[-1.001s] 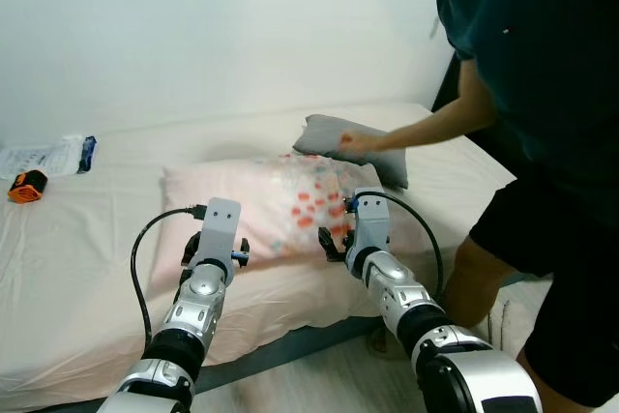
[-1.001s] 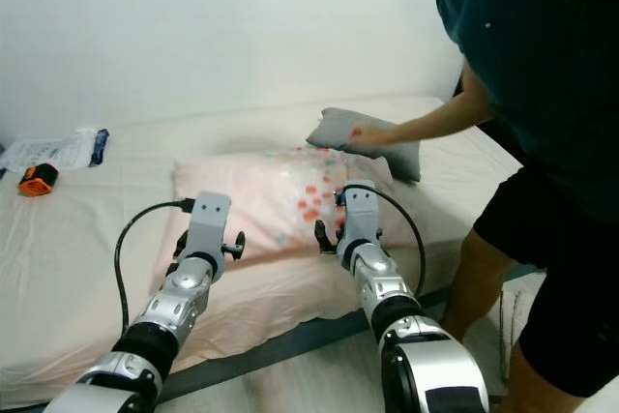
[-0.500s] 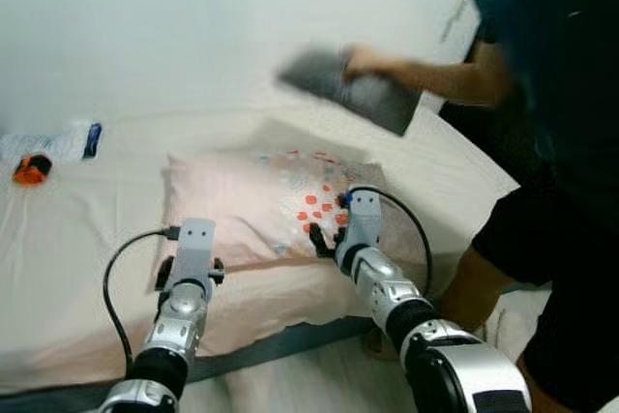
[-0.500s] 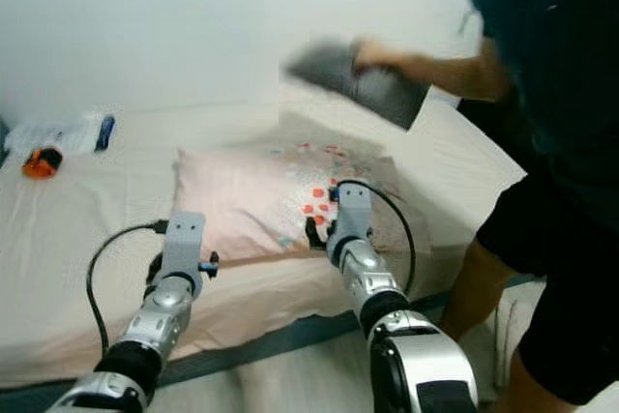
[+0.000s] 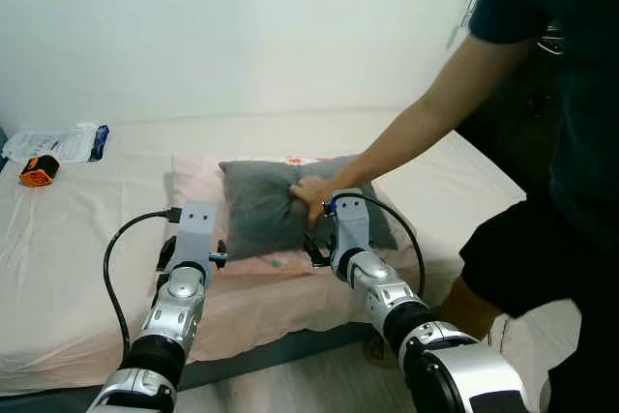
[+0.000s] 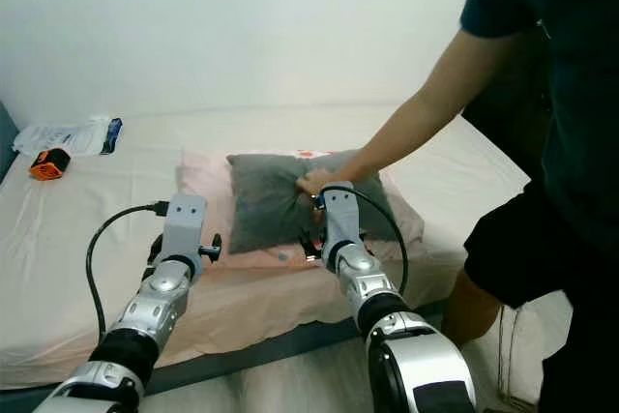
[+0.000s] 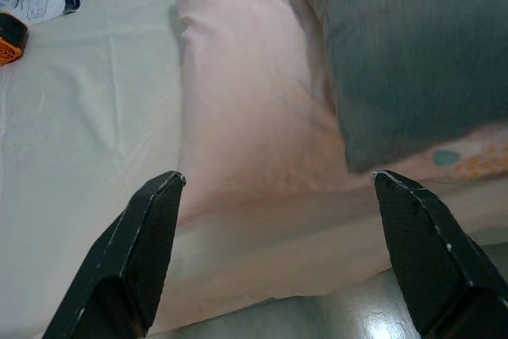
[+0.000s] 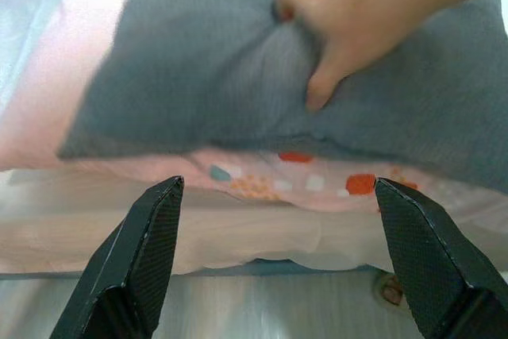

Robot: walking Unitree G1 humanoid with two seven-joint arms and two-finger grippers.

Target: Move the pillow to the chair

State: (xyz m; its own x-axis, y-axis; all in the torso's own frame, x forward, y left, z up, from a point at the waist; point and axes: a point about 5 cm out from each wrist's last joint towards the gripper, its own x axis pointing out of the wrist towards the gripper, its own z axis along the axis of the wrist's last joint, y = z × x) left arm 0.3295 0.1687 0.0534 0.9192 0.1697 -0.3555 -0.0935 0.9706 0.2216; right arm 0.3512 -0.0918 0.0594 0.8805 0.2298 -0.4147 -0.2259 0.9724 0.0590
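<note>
Grey pillow (image 5: 266, 205) flat atop pink pillow (image 7: 238, 117) on bed (image 5: 77, 229), long axis running left to right, pressed by person's hand (image 8: 341, 29). Left pincer (image 7: 278, 256) and right pincer (image 8: 278, 260) spread open, just short of pillows' near edge.

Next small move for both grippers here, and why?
Probably hold both back for now. A person's hand presses on the grey pillow, which lies on the pink pillow, right ahead of the open right gripper. The left gripper is open too, short of the pink pillow's edge.
</note>
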